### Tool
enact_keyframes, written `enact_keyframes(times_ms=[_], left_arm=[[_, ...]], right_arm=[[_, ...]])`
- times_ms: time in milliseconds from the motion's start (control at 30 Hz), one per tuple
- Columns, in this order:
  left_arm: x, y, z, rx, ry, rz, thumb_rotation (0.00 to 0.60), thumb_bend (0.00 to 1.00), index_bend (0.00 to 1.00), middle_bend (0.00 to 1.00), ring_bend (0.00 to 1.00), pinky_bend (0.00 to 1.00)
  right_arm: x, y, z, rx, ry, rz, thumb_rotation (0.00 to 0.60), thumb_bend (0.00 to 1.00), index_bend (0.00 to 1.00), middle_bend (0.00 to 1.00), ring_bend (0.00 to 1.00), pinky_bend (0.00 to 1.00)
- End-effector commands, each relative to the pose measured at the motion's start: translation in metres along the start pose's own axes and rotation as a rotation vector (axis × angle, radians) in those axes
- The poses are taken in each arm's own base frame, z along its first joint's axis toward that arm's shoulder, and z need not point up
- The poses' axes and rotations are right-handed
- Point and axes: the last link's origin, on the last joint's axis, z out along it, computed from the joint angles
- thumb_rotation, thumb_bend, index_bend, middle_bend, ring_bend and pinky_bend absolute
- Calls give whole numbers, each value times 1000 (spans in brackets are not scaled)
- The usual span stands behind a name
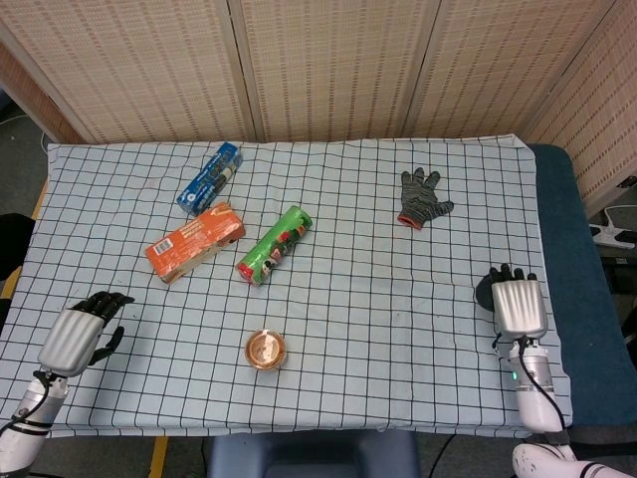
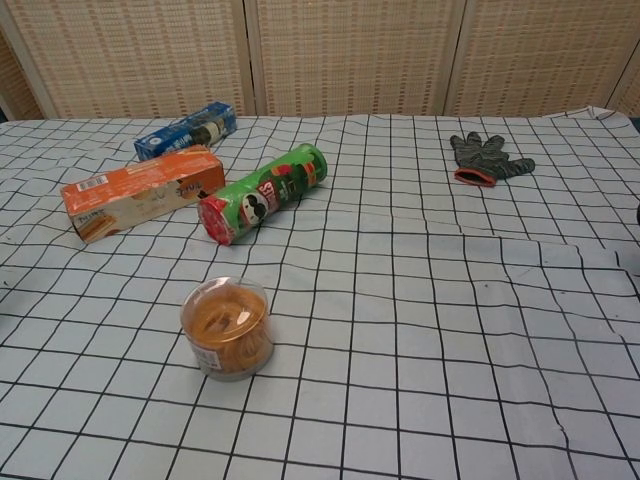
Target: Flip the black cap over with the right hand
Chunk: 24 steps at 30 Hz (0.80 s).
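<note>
In the head view, my right hand is at the table's right edge, its back turned up. The black cap shows only as a dark sliver at the hand's left side; the rest is hidden under the hand, which holds it. In the chest view both have slipped off the right edge, apart from a dark speck there. My left hand hovers over the cloth at the front left, fingers apart and holding nothing.
On the checked cloth lie a grey glove, a green chip can, an orange box and a blue box. A small round tub stands near the front edge. A blue surface borders the cloth's right side.
</note>
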Motion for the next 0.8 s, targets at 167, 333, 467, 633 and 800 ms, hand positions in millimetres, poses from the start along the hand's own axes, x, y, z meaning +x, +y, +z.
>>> enact_keyframes(times_ms=[167, 333, 467, 633, 800], left_arm=[[0, 0, -1, 0, -1, -1, 600, 480, 261, 282, 252, 519], [0, 0, -1, -1, 1, -2, 600, 480, 260, 282, 251, 520], [0, 0, -1, -2, -2, -1, 600, 480, 260, 282, 252, 519], [-1, 0, -1, 1, -6, 0, 600, 480, 260, 282, 252, 520], [-1, 1, -1, 0, -11, 2, 600, 481, 260, 283, 252, 519]], right_arm=[[20, -22, -15, 434, 104, 1050, 600, 60, 628, 570, 450, 551], [17, -17, -13, 440, 200, 1041, 600, 59, 625, 570, 449, 549], [6, -9, -11, 389, 175, 966, 600, 60, 627, 570, 449, 550], [-14, 7, -5, 229, 114, 704, 600, 60, 639, 570, 449, 554], [-27, 18, -1, 121, 77, 531, 600, 62, 659, 570, 467, 555]])
